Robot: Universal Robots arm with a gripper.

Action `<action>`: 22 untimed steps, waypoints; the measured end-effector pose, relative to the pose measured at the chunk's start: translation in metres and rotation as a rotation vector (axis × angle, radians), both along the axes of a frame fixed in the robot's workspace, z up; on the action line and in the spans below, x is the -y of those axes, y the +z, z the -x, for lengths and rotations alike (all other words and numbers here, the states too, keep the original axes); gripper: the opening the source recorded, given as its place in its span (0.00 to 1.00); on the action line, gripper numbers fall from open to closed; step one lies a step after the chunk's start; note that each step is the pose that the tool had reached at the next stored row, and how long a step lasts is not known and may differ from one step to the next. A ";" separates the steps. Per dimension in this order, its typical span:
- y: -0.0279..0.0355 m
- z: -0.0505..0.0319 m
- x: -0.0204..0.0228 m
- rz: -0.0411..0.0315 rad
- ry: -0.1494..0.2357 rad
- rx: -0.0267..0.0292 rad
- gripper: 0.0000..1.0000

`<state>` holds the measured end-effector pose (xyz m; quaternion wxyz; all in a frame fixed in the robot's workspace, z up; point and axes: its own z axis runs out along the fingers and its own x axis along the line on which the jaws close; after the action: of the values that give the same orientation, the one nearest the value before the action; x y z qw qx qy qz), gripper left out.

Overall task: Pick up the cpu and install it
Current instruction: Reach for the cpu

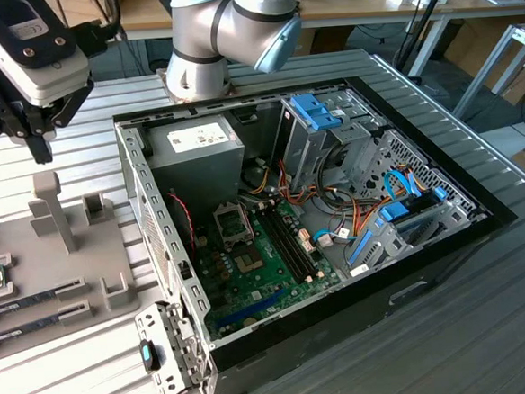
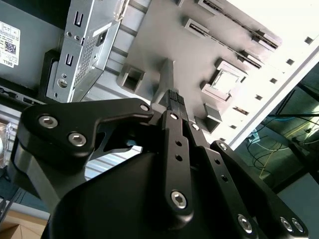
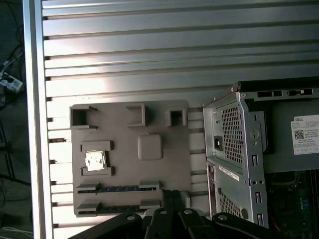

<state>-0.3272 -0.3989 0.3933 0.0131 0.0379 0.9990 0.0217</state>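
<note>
Hovering over the grey tray [image 3: 174,164], the gripper [image 1: 40,151] has its fingers pressed together with nothing between them. The cpu [image 3: 94,161] lies in its recess on that tray, near two memory sticks [image 3: 119,189], and is cut off at the exterior view's left edge. A white printed label [image 1: 202,138] marks the power supply [image 1: 197,165] inside the computer case [image 1: 343,313]; its small print is illegible.
</note>
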 end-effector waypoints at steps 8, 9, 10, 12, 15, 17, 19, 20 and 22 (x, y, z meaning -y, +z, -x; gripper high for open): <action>0.0000 0.0103 0.0000 -0.0001 0.000 0.0000 0.11; 0.0000 0.0113 0.0000 0.0000 0.000 0.0001 0.11; 0.0000 0.0123 0.0000 0.0000 0.000 0.0000 0.11; 0.0000 0.0152 0.0000 0.0000 0.000 -0.0001 0.11; 0.0000 0.0180 0.0000 0.0000 0.000 0.0000 0.11; 0.0000 0.0200 0.0000 0.0000 0.000 -0.0001 0.11; 0.0000 0.0216 0.0000 0.0000 0.000 0.0000 0.11; 0.0000 0.0224 0.0000 0.0000 0.000 0.0000 0.11; 0.0000 0.0244 0.0000 0.0000 0.000 0.0000 0.11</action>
<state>-0.3516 -0.3989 0.3933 0.0131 0.0379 0.9990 0.0217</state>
